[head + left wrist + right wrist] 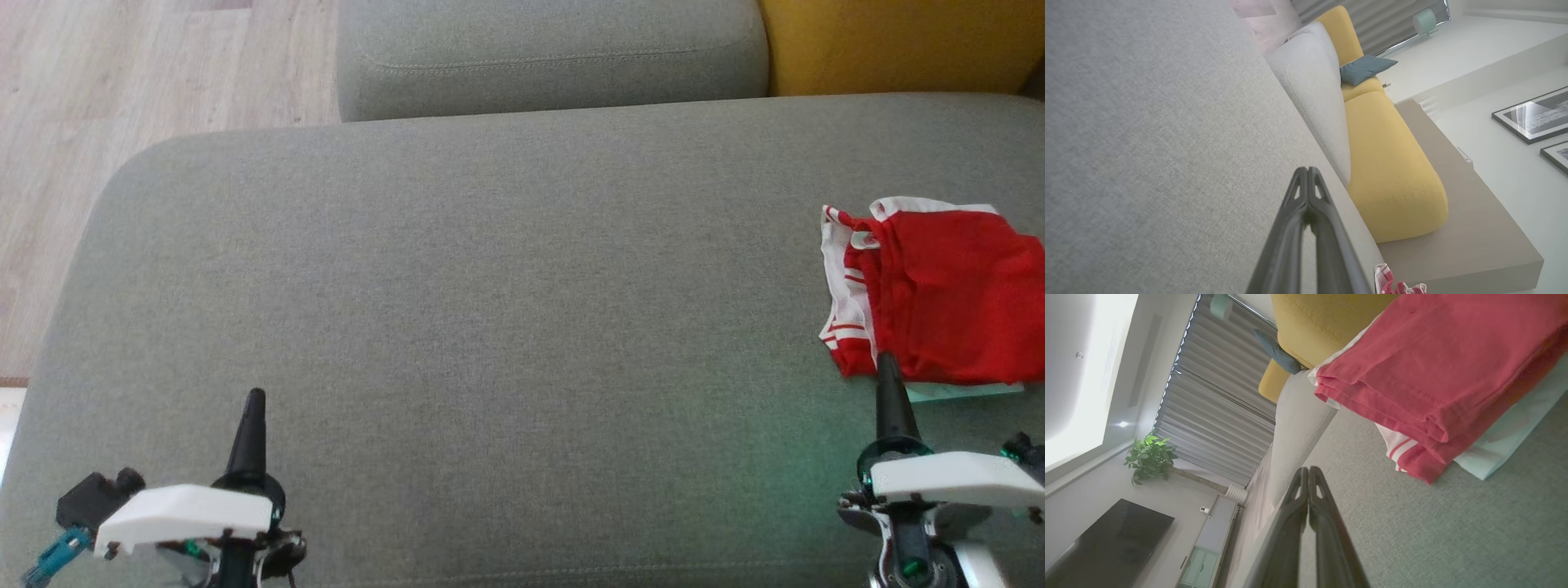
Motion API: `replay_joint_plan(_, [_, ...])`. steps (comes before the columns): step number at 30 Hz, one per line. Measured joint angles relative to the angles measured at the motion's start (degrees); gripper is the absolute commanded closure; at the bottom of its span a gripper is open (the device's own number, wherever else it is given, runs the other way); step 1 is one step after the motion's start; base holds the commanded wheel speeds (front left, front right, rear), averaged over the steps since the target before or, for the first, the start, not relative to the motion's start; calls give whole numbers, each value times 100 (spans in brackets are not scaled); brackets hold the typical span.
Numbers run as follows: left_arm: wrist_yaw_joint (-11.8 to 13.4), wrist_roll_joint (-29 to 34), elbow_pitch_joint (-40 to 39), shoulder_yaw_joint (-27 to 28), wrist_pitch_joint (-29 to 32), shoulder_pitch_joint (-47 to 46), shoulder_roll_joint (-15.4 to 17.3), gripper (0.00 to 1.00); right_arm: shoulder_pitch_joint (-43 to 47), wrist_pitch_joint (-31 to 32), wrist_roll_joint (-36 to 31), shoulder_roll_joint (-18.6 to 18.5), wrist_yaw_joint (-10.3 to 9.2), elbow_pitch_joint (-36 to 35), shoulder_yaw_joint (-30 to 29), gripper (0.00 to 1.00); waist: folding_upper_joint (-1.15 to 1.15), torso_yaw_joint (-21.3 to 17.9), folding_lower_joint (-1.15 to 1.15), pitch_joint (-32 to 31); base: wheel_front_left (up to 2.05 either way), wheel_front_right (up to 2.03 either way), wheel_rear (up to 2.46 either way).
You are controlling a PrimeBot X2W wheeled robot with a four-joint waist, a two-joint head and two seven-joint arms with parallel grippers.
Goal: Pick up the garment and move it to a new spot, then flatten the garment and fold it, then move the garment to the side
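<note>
- The grey seat [490, 310] is the biggest thing here: a broad, flat slab with rounded corners, covered in a coarse woven cloth.
- Beyond it at 12 o'clock sits a grey back cushion [547, 57] with a stitched seam, and a smooth yellow cushion [898, 41] at 1 o'clock.
- The garment [955, 302] lies folded at 3 o'clock on the seat. It is soft red fabric in stacked layers, with white trim and thin red stripes at its left edge.
- A pale mint cloth [967, 392] peeks out from under its near edge.
- The right gripper [885, 361] is pinched together and holds nothing. The garment sits at 1 o'clock from its tip, just beside it.
- The left gripper [256, 397] is at 7 o'clock on the seat, also pinched together and empty, well apart from the garment.
</note>
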Motion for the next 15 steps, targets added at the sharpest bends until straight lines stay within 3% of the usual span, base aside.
replay_joint_plan(15, [-75, -814, 75, 170, 231, -97, 4, 100, -44, 246, 938, -3, 0, 38, -143, 100, 0, 11, 0, 11, 0, 0, 0])
